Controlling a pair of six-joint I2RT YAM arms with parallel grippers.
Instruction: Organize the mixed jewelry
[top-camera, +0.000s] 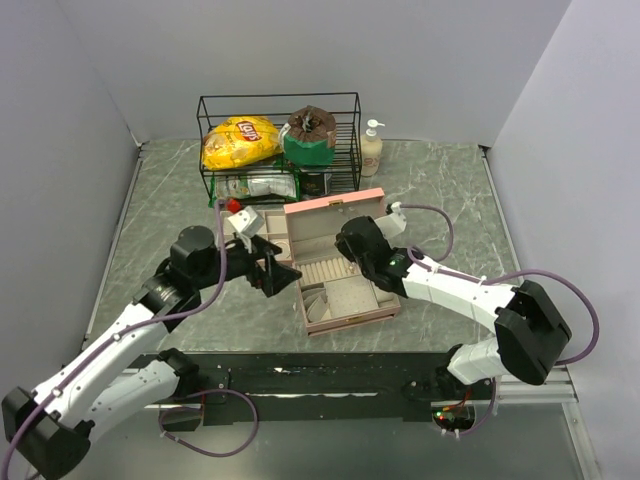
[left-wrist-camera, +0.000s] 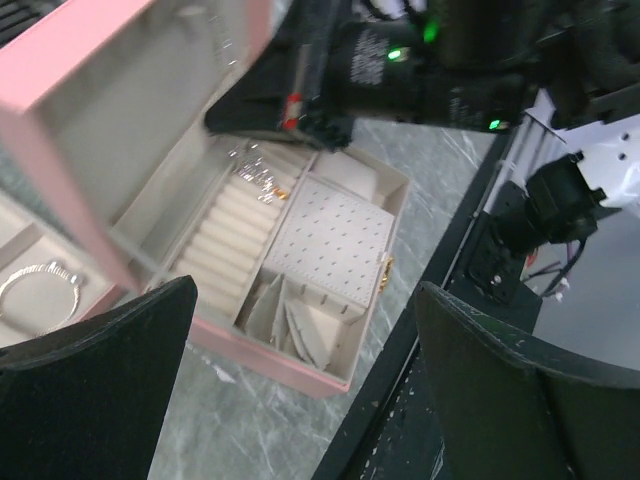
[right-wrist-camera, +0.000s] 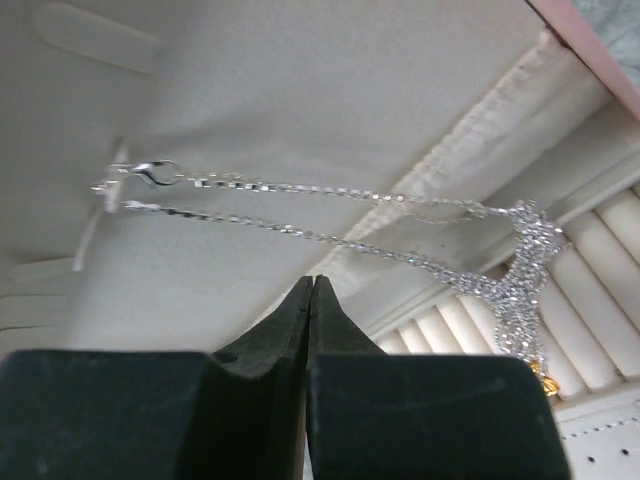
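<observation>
Silver chain (right-wrist-camera: 515, 270) just beyond closed right pincer (right-wrist-camera: 313, 286)

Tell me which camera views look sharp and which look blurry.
Top external view: evenly lit and sharp, only soft shadows on the grey table. Left wrist view: the pink lid up close is smeared and soft, while the perforated earring panel is clearer. Right wrist view: the silver necklace is crisp; the shut right claw is a dark, featureless mass.
</observation>
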